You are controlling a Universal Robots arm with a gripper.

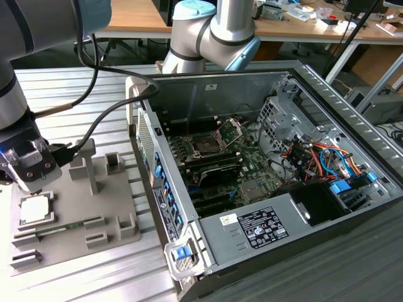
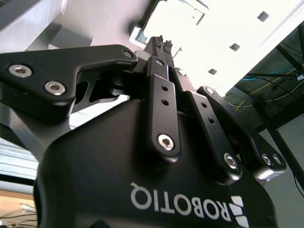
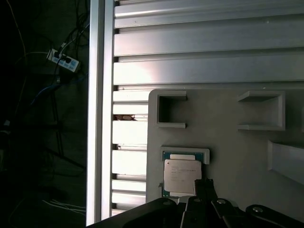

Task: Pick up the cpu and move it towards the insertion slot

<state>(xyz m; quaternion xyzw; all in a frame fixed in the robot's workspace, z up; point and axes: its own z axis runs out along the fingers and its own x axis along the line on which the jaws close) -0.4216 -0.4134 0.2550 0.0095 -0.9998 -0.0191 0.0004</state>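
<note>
Gripper (image 1: 38,187) low over gray fixture plate (image 1: 119,211) on ribbed worktop (image 1: 94,94), at exterior view's left. Fingertips (image 2: 158,40) pressed together in second wrist view, nothing between them. Cpu (image 1: 34,209) flat in recess at plate's left edge, just beneath gripper, not gripped. Insertion slot (image 1: 204,143) well apart toward exterior view's right, inside open computer case (image 1: 302,245).

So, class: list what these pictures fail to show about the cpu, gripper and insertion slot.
1. First wrist view: one corner of the cpu is hidden behind the gripper.
2. Exterior view: the insertion slot is too small to show its contacts.
3. All views: the exact gap between the gripper and the cpu cannot be told.
</note>
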